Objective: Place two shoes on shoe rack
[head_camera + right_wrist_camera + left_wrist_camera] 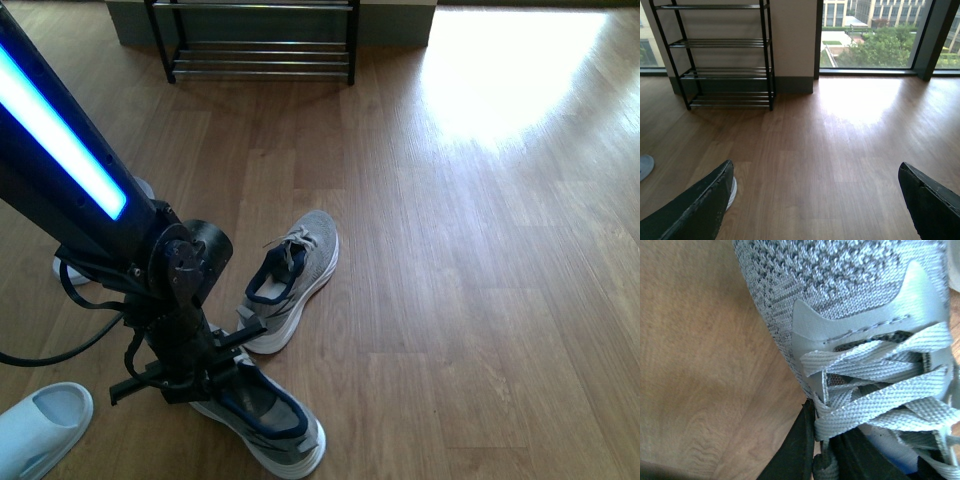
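Note:
Near the front view's bottom edge, a grey sneaker [265, 425] lies on the wooden floor with my left gripper [200, 375] shut on its tongue and lace area. The left wrist view shows its knit upper [840, 285] and laces close up, with the gripper [822, 452] clamped on them and a black finger [790, 455] beside the shoe. A second grey sneaker [295, 275] lies apart, just beyond it. The shoe rack [255, 45] [720, 60] stands far back against the wall. My right gripper [815, 205] is open over bare floor, holding nothing.
A pale blue slide [40, 425] lies at the front left, and a pale shape [70, 270] shows behind the left arm. In the right wrist view a white sole edge [733, 192] peeks past one finger. Sunlit floor [500, 80] spreads to the right, before the windows.

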Available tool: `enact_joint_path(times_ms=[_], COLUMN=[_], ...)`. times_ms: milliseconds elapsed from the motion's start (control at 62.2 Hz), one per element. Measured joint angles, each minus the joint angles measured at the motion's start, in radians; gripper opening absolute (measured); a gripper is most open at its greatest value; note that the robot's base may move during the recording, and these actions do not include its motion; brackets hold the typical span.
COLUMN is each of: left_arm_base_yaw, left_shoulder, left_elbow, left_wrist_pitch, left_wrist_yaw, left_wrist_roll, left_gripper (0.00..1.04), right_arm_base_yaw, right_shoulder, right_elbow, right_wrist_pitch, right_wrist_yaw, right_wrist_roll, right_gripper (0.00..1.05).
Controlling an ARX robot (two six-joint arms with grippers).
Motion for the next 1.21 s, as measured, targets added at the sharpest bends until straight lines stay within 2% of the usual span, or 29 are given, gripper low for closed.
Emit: enact_joint_path(times_ms=[145,322,531,675,852,1013,1077,1206], left_arm_base_yaw=[0.025,0.045,0.045,0.05,0.041,-0.064,-0.087,-0.09], left_shoulder=[-0.149,-0.459,-0.776,-0.978,-1.297,-1.686,-1.806,-1.855], left_elbow=[-0.134,-0.324,-0.532,-0.665,-0.815,-0.948,-0.978,-0.98], left_wrist_pitch=[0.08,0.174,0.201,0.203,0.112,-0.159,-0.228,-0.234], left_wrist_yaw=[-0.11,-0.236,-0.347,-0.466,-0.664,-0.855,-0.868,-0.881], left_wrist_roll=[0.04,0.102,0.163,0.227,0.282,0.243,0.226,0.209], left_gripper=[0.01,0.01,0.01,0.01,0.01,0.01,0.01,0.01], right_arm_base_yaw=[0.0,0.0,0.0,0.0,0.0,0.0,0.0,0.0], right_shoulder=[0.0,0.0,0.0,0.0,0.0,0.0,0.0,0.0], right_elbow=[0.0,0.0,0.0,0.0,0.0,0.0,0.0,0.0], right_wrist_pitch=[0.0,0.0,0.0,0.0,0.0,0.0,0.0,0.0], right_wrist_yaw=[0.0,0.0,0.0,0.0,0.0,0.0,0.0,0.0], right_wrist_roll=[0.0,0.0,0.0,0.0,0.0,0.0,0.0,0.0], right_gripper=[0.96,0.96,0.96,0.96,0.96,0.96,0.96,0.96])
